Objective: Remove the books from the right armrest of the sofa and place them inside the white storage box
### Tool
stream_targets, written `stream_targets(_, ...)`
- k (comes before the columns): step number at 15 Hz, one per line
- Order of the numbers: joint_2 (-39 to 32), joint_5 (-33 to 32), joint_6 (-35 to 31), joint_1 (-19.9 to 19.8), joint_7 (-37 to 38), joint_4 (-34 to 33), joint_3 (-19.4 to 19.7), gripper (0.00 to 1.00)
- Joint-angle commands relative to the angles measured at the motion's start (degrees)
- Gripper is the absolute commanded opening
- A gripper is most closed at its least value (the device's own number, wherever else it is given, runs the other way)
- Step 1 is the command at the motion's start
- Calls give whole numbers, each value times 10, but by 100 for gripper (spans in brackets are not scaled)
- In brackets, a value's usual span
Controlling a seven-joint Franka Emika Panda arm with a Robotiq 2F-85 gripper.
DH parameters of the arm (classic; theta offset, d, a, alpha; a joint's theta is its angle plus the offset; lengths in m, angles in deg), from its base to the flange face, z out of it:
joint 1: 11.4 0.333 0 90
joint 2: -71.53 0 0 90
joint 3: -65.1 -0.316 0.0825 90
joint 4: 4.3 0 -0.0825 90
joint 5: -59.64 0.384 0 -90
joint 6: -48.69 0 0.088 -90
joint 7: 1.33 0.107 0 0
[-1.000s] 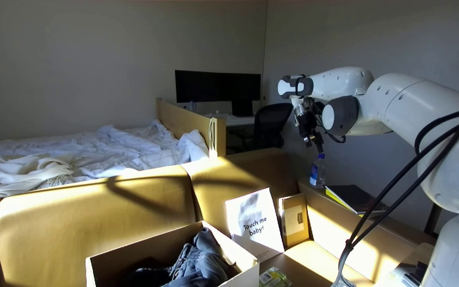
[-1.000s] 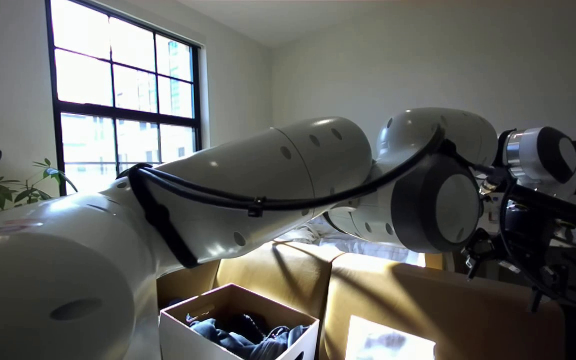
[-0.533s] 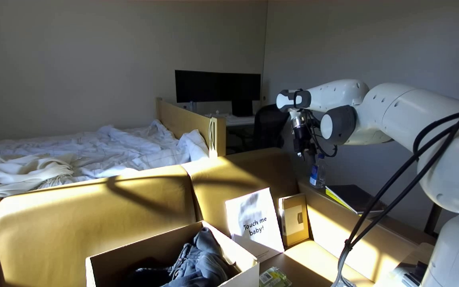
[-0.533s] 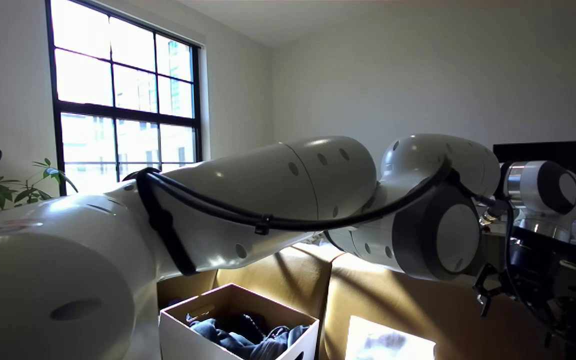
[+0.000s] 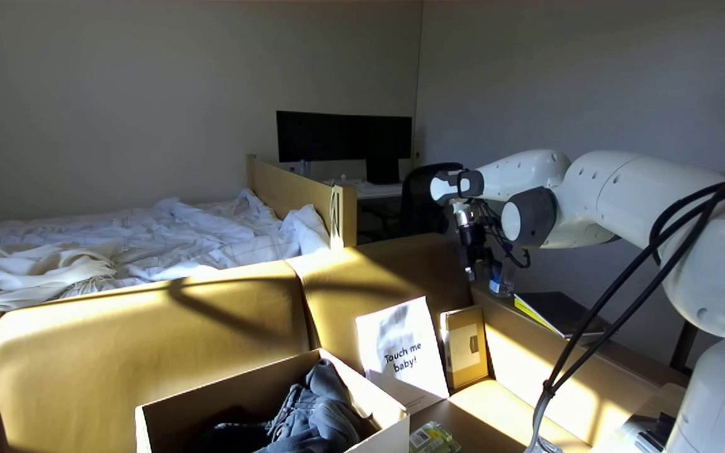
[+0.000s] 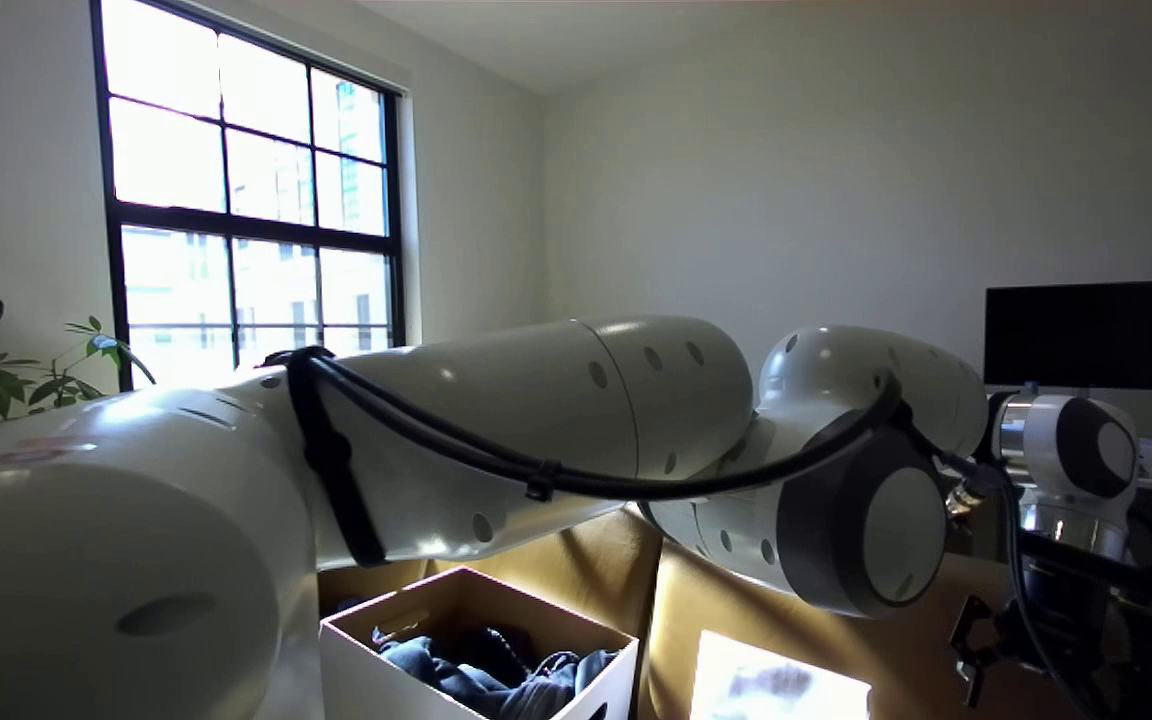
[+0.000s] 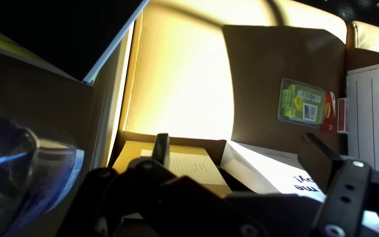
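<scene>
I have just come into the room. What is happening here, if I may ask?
A robot arm extends over the sofa, its pincer open, with nothing in it, near the bottle. The books lie on the armrest, untouched. They are meant for the box, where I see dark cloth and no book.

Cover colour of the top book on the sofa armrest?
Black or near-black; the top book shows best in an exterior view.

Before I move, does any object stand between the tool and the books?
Possibly the bottle: an exterior view shows it on the armrest between tool and books. In the wrist view it is off to one side, so a direct path may clear it.
</scene>
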Motion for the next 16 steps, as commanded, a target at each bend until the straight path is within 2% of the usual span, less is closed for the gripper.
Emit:
stream_targets(1, -21, -30, -26, 16, 14, 2, 21, 100)
stream_targets(5, -30, -86, 43, 44, -5, 21, 54, 100)
stream_targets(8, -34, -115, 74, 61, -10, 30, 63, 100)
stream_targets(10, -35, -122, 91, 69, -16, 35, 62, 100)
stream_targets(16, -35, -84, 95, 62, 12, 30, 26, 100)
